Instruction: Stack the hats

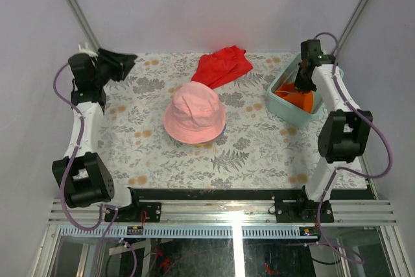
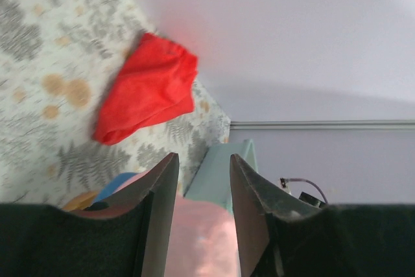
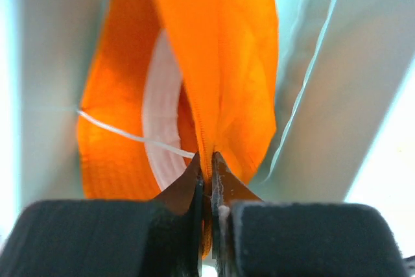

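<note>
A pink hat [image 1: 194, 113] sits crown up in the middle of the table. In the left wrist view it [image 2: 194, 238] shows far behind my fingers, with a strip of blue fabric [image 2: 115, 184] at its edge. My left gripper [image 1: 128, 61] hovers at the table's far left corner, open and empty [image 2: 203, 157]. The orange hat [image 1: 299, 99] lies in a teal bin [image 1: 280, 103] at the right. My right gripper [image 1: 302, 86] reaches down into that bin. Its jaws [image 3: 206, 160] are shut on a fold of the orange hat's [image 3: 224, 63] brim.
A flat red cloth [image 1: 222, 66] lies at the back centre of the patterned tablecloth, also seen from the left wrist [image 2: 148, 89]. The bin's pale walls [image 3: 52, 63] close in on both sides of the right gripper. Grey walls surround the table.
</note>
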